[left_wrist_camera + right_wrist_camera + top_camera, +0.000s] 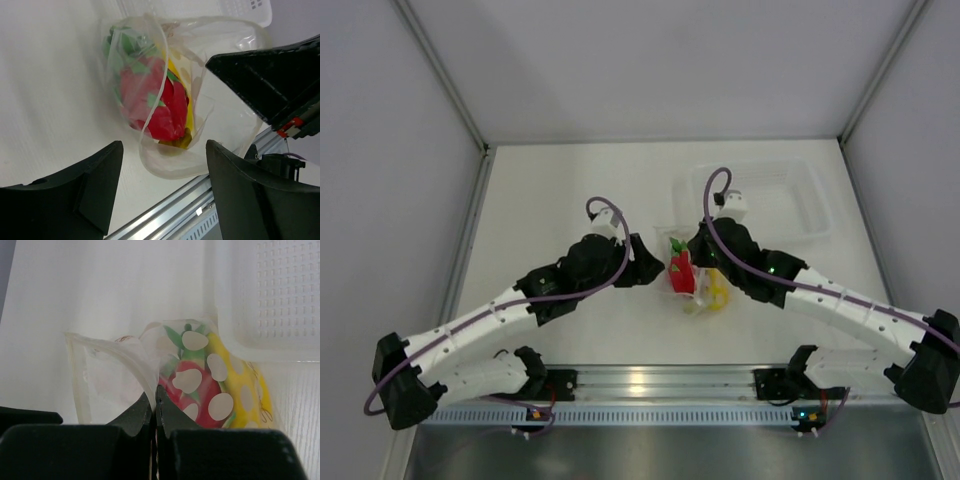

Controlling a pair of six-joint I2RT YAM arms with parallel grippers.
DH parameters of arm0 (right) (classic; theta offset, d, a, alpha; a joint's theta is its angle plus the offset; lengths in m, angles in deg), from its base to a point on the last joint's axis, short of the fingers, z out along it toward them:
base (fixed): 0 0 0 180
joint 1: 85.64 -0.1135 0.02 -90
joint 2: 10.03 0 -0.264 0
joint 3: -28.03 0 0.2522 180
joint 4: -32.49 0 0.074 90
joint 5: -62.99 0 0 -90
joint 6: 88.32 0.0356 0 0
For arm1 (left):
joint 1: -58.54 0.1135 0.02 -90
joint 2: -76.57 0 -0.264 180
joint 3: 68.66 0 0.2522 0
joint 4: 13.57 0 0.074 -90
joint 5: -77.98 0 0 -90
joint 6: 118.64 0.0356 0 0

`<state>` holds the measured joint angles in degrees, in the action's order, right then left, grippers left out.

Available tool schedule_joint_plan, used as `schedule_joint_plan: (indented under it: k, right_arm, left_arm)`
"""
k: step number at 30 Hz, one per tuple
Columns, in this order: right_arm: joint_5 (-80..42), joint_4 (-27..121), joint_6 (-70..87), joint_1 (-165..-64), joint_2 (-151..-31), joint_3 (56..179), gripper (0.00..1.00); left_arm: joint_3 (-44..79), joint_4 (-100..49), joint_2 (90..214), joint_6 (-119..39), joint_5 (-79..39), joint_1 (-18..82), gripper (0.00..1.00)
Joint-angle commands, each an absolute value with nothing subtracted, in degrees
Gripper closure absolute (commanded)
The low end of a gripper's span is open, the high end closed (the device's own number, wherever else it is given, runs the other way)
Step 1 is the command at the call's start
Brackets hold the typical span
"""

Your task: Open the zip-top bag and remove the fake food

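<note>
My right jaws are clenched tip to tip on a fold of the zip-top bag (112, 362), with the clear film running up and away from the pinch. My left jaws stand released and wide apart, holding nothing; the bag's mouth lies just beyond them and touches neither side. The bag hangs from my right jaws between my two arms, just beside the near rim of the clear tray (790, 200). All the fake food is inside it: the red dragon fruit in the middle and the yellow banana bunch (245, 390) pressed against it on the right. As I judge it, the step in hand is getting a second hold so the mouth can be parted. To do that well I should anchor with the right and bring the left in low onto the opposite lip alone. That means taking one layer of film, not the fruit behind it, then drawing the two lips apart gently so the soft pouch neither slides nor drops from my grip. Counting: one bag, one tray, one dragon fruit, one banana bunch. Green shows at the dragon fruit's top, but I cannot tell whether a separate green piece lies there.
</note>
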<state>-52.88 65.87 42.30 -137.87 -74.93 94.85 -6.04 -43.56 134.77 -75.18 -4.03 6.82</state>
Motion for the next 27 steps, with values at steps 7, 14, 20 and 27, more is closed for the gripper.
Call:
schedule_joint_plan:
  k: [7,14,20,27]
  right_arm:
    - [-52.1,60.8,42.5,-138.4,-74.7,98.3,1.00]
    - [-49.2,59.4,43.0,-138.3,-73.6,95.9,1.00]
    - [-50.1,60.9,42.4,-138.3,-73.1,96.2,1.00]
    - [-54.3,67.7,40.4,-135.0,-74.0,94.4,1.00]
  left_arm:
    - [-14.9,-32.2,138.4,-82.6,2.8,5.1,0.38]
    - [-12.1,-27.8,144.7,-79.6,3.0,5.8,0.41]
    - [-7.8,-29.3,149.0,-79.4,5.8,6.3,1.00]
    - [5.1,-54.8,141.8,-70.6,16.6,12.2,1.00]
